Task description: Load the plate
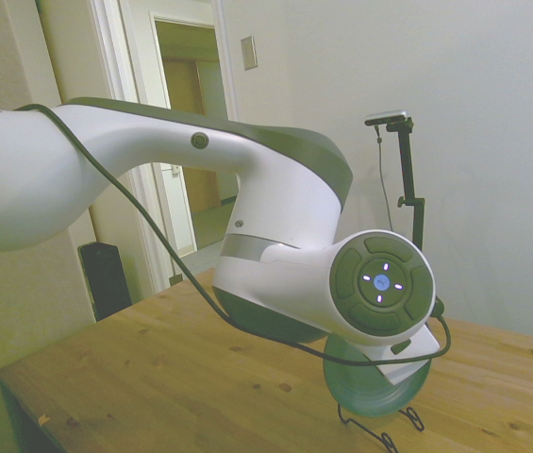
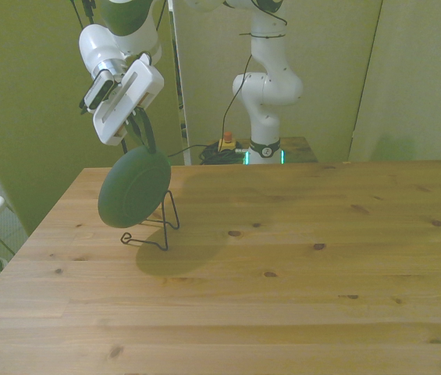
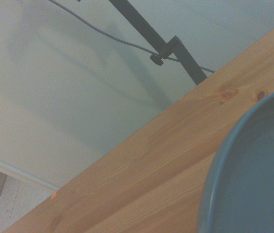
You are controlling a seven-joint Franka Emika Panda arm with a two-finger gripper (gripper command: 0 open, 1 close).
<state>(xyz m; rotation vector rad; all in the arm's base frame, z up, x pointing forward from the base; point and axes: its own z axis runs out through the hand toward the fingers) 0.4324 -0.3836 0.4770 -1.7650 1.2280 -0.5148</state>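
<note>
The teal-green plate [image 2: 133,189] stands on edge, tilted, at the front view's left. Its lower rim sits down among the wires of the thin black wire rack [image 2: 161,226]. I cannot tell whether the rim rests on the rack. My gripper [image 2: 145,143] reaches down from above and is shut on the plate's top rim. In the side view the plate [image 1: 372,392] shows below the arm's wrist, above the rack [image 1: 379,432], and the fingers are hidden behind the wrist. The wrist view shows a curved part of the plate [image 3: 255,170] close by.
The wooden table [image 2: 298,266] stretches wide to the front view's right of the rack. Its left edge [image 2: 44,223] runs close beside the rack. A black box [image 1: 106,276] stands on the floor beyond the table in the side view.
</note>
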